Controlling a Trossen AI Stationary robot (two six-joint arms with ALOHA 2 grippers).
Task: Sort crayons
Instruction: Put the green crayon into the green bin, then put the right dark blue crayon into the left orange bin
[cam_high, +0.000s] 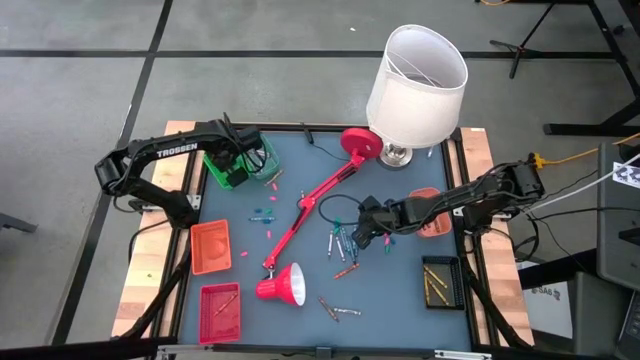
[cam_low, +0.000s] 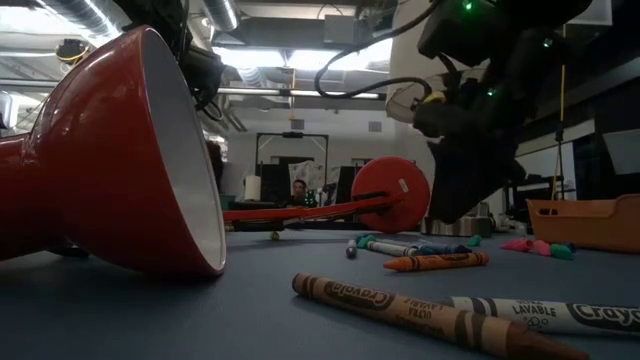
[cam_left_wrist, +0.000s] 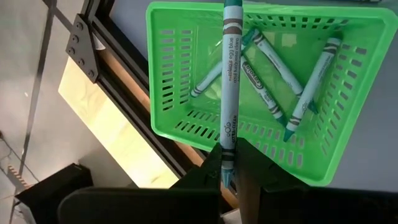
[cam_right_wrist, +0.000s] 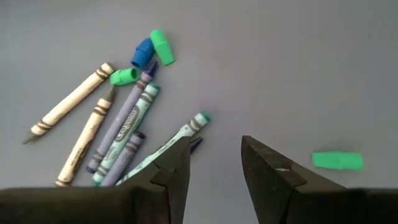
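Release should come only once the left hand (cam_left_wrist: 229, 167), clamped on a teal crayon (cam_left_wrist: 231, 74), is centred over the green basket (cam_left_wrist: 180, 118) directly beneath it. Right hand (cam_right_wrist: 214, 163) hangs open above loose crayons (cam_right_wrist: 127, 134) on the worktop (cam_right_wrist: 280, 68).

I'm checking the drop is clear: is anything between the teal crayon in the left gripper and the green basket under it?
No. In the left wrist view the teal crayon held by the left gripper hangs over the green basket with only open air between.

Overhead, table-level, two wrist cameras — table (cam_high: 400, 300) shared.
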